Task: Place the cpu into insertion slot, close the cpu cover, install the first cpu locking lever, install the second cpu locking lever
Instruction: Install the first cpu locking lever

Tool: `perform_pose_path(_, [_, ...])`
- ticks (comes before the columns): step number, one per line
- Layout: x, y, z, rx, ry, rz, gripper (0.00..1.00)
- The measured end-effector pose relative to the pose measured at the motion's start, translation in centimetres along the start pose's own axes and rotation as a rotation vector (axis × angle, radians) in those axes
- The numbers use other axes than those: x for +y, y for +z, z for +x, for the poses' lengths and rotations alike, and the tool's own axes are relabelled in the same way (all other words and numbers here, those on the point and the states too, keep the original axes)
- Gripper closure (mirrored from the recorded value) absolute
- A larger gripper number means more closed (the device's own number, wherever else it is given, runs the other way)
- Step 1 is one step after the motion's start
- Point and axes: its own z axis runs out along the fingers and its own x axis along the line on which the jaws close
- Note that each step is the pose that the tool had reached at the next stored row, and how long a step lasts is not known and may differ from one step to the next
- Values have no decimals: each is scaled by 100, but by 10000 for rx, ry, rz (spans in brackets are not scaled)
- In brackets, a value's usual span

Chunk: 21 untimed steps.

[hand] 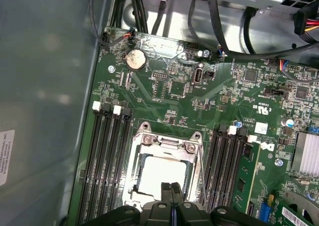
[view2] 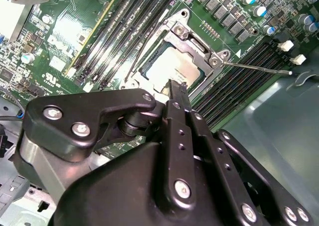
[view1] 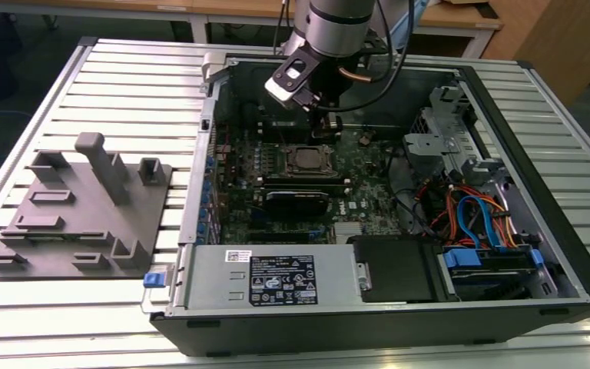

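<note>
The cpu (view2: pixel 169 69) sits under the lowered cover (view2: pixel 194 45). The pincer (view2: pixel 177 86), narrow and empty, hangs just above them, probably so its tip can push the free lever (view2: pixel 259 68).

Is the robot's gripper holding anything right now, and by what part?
Nothing is held. The gripper is shut, fingertips together with nothing between them, over the cpu, which lies under the cpu cover.

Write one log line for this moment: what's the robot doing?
chip: seated | cover: down over chip | jaws: shut, empty, above chip
</note>
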Motion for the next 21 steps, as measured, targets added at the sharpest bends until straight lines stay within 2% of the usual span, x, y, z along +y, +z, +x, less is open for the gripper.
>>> perform_pose_path(13, [0,0,0,-2,-93,-1,90])
perform_pose_path(21, [0,0,0,-21,-855,-10,90])
